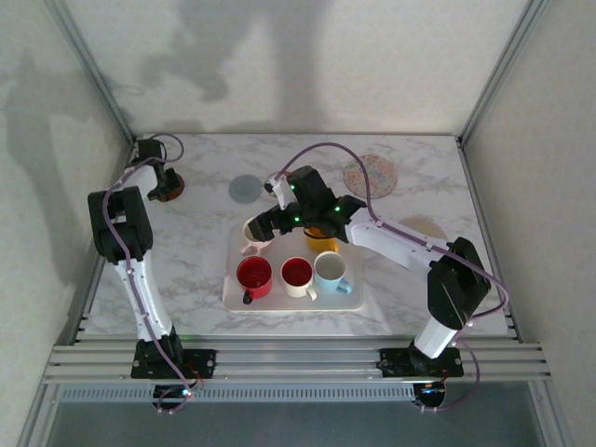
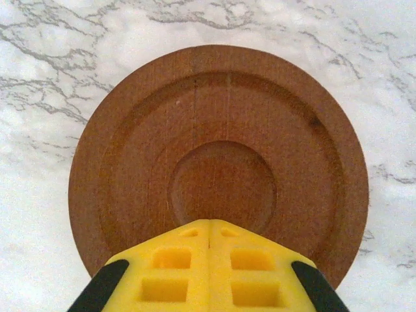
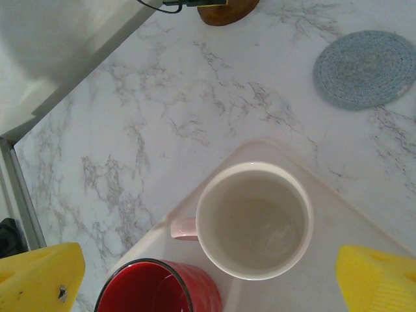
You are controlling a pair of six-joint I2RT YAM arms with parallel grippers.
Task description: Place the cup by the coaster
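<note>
Right end effector, fingers spread wide, hovers over the tray's far-left corner. There the cream cup stands upright, axis vertical, pink handle toward the tray's left edge. Left end effector, pressed together, hangs over a brown coaster far-left of the tray.

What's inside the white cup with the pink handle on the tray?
The cup looks empty, its pale bottom bare. The patch of tray beneath it is covered.
</note>
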